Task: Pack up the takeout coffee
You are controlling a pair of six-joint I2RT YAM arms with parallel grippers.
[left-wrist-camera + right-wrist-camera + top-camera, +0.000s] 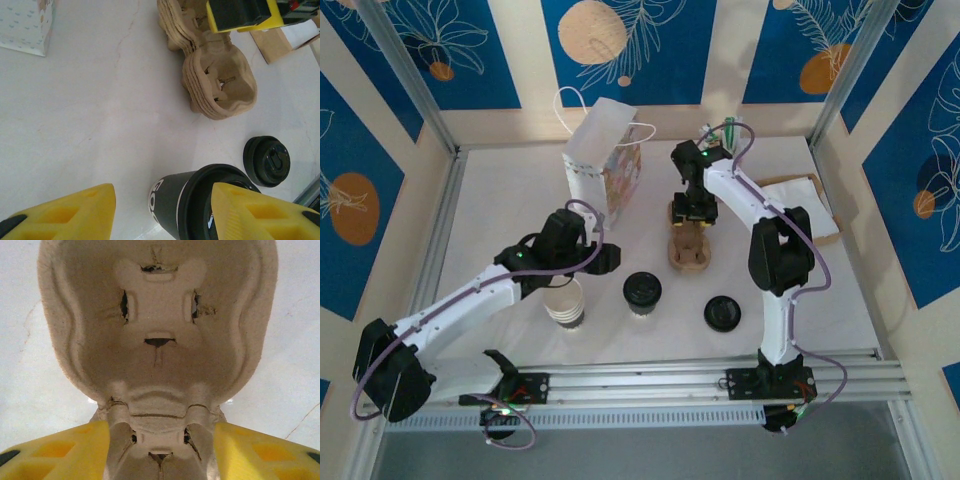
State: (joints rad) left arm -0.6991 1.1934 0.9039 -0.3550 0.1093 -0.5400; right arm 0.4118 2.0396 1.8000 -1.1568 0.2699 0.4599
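Observation:
The takeout coffee (642, 293), a cup with a black lid, stands at the front middle of the table. In the left wrist view the takeout coffee (172, 200) shows a dark side with white lettering and sits low between my fingers. My left gripper (610, 258) (162, 195) hovers just up and left of it, open; the left finger (65, 212) is well clear, and the right finger (260, 212) overlaps the lid. My right gripper (692, 212) (160, 437) is open around the narrow waist of a pulp cup carrier (688, 248) (157, 315).
A stack of lidless cream cups (565, 303) stands under the left arm. One loose black lid (722, 312) (266, 161) lies front right. A white paper bag (605, 165) stands at the back. Brown and white paper (810, 200) lies at the right wall.

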